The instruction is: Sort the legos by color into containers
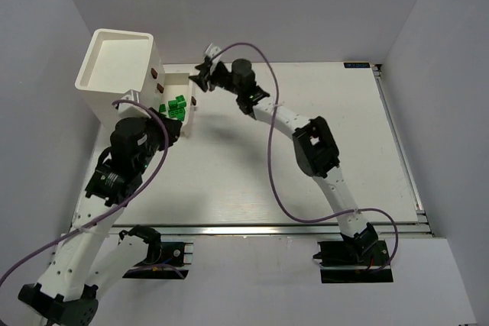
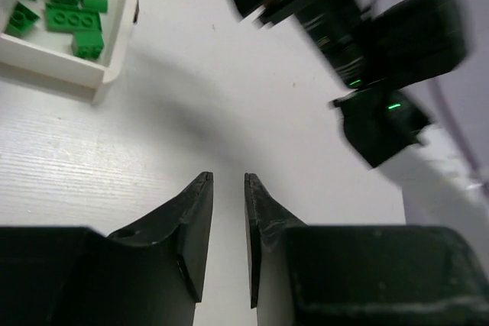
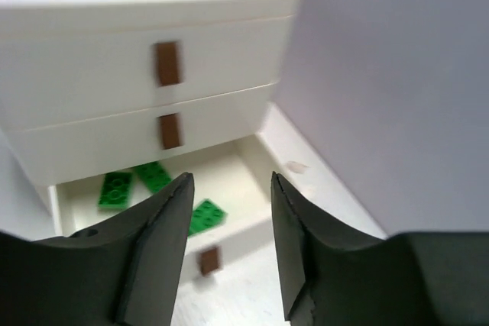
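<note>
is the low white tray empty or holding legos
Not empty: several green legos lie inside the low tray, visible in both wrist views.

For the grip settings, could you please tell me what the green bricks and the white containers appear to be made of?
Green bricks: likely hard moulded plastic, glossy, with crisp studs. White containers: probably rigid plastic, smooth satin walls, rounded moulded rims.

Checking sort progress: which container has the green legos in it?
The low tray, joined to the tall bin; green legos lie inside it.
</note>
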